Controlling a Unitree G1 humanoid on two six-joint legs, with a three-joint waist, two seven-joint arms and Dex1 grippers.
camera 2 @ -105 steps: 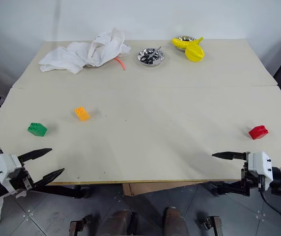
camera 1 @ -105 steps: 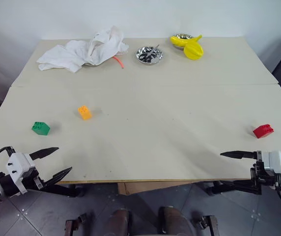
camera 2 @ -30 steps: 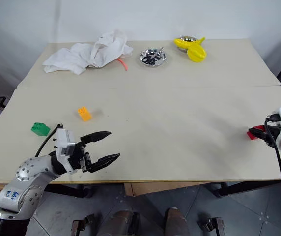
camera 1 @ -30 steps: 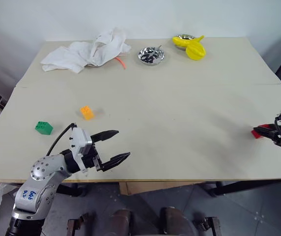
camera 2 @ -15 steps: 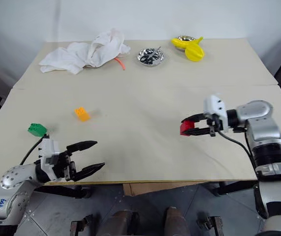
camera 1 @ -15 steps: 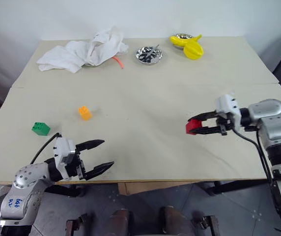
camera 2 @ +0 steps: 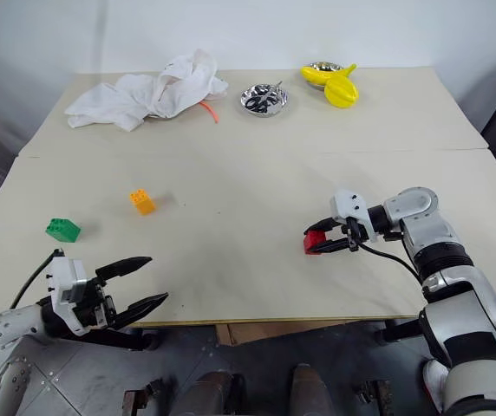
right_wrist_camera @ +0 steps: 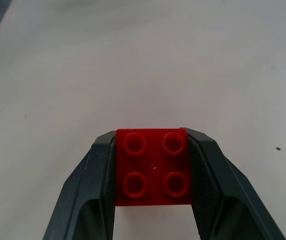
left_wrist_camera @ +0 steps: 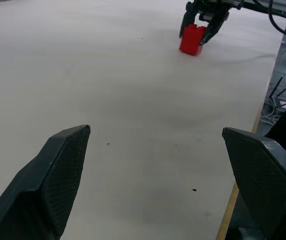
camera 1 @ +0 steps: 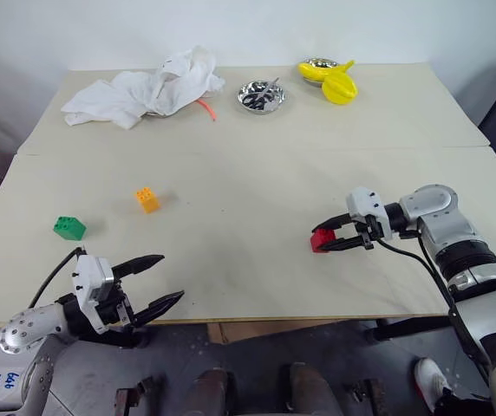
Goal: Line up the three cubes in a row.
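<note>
The step in hand is carrying the small red studded plastic block [camera 2: 315, 242] in toward the other two: the right gripper [camera 2: 321, 242] has its two black fingers pinched on the block's opposite sides, as the right wrist view shows squarely, and holds it low over the pale wooden table [camera 1: 257, 165], right of centre toward four o'clock from the table's middle; whether it touches the surface I cannot tell. The small orange studded plastic block [camera 1: 147, 199] lies at about nine o'clock from the table's middle, and the small green studded plastic block [camera 1: 69, 228] sits near it, toward its eight o'clock, closer to the left edge. Those two stand apart from each other, and the red one is well apart from both, so no row exists yet. My judgement is that the next move calls for carrying the red block further toward nine o'clock and setting it down on the line the orange and green blocks suggest, or else choosing a fresh line and shifting the others to it. The red block is held studs-up, four studs in a square, so it has no clear long axis; its gripped faces sit flat against the fingers. The left gripper [camera 1: 155, 281] hangs spread wide and empty at the near left edge of the table, around seven o'clock.
</note>
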